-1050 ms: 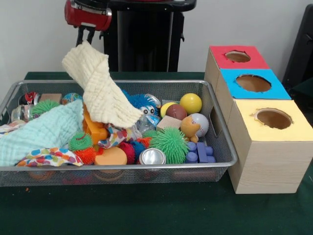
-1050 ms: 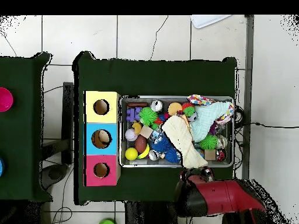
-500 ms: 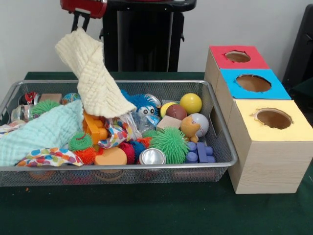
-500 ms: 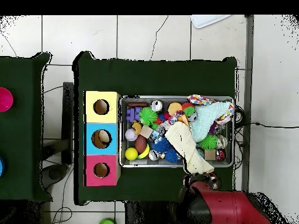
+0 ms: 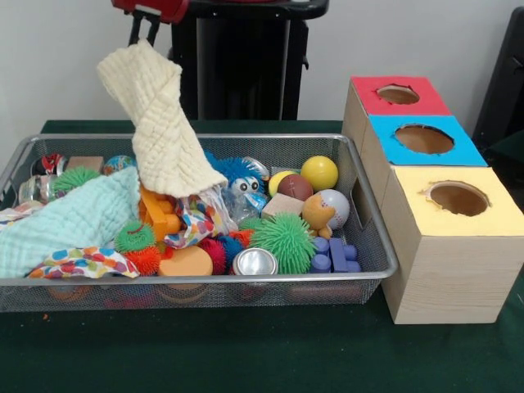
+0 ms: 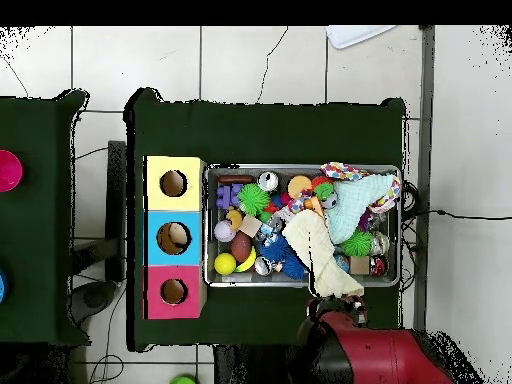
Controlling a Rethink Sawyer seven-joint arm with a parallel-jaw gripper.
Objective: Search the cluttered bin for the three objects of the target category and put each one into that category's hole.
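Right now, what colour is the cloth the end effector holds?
Pale cream-yellow cloth, waffle-textured; clearest in the front view.

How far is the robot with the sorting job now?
Done: possibly one object, visible inside the blue hole. In hand: the gripper lifts a cream cloth above the wire bin. Left: balls, spiky toys and cloths crowd the bin.

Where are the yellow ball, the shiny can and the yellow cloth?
yellow ball (image 5: 319, 173), front view, middle of the ball.
shiny can (image 5: 255, 262), front view, its round top.
yellow cloth (image 5: 160, 131), front view, middle of the hanging part.
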